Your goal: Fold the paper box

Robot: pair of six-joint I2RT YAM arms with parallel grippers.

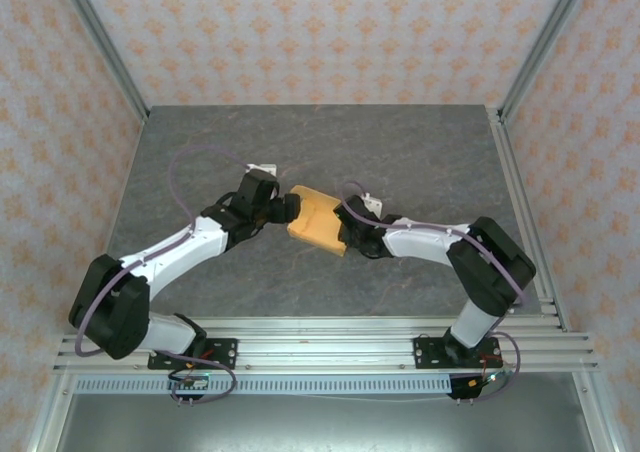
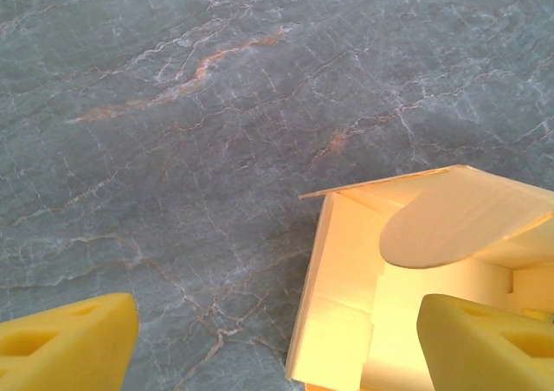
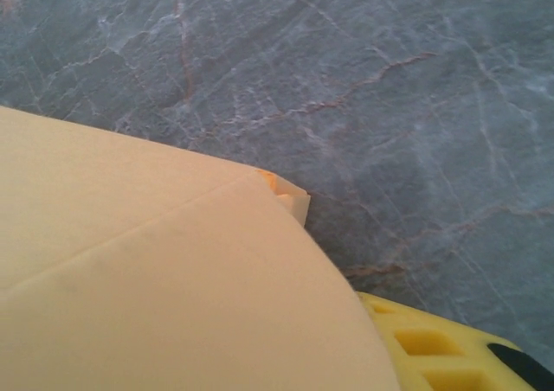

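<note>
The paper box [image 1: 318, 221] is a tan-orange card box lying on the grey table between the two grippers. My left gripper [image 1: 291, 208] is at its left end and stands wide open. In the left wrist view the box [image 2: 346, 278] shows its open end, with a rounded flap [image 2: 450, 227] tilted over the opening. One side wall stands between my yellow fingers [image 2: 69, 343], and the right-hand finger sits at the opening. My right gripper [image 1: 350, 238] is at the box's near right end. There the box [image 3: 156, 278] hides one of its fingers. The other yellow finger [image 3: 441, 352] shows beside a rounded flap.
The box rests on a grey marbled table [image 1: 420, 162] with bare surface all round it. Aluminium rails [image 1: 520, 202] run along the right side and the near edge. Patterned walls close in the back and sides.
</note>
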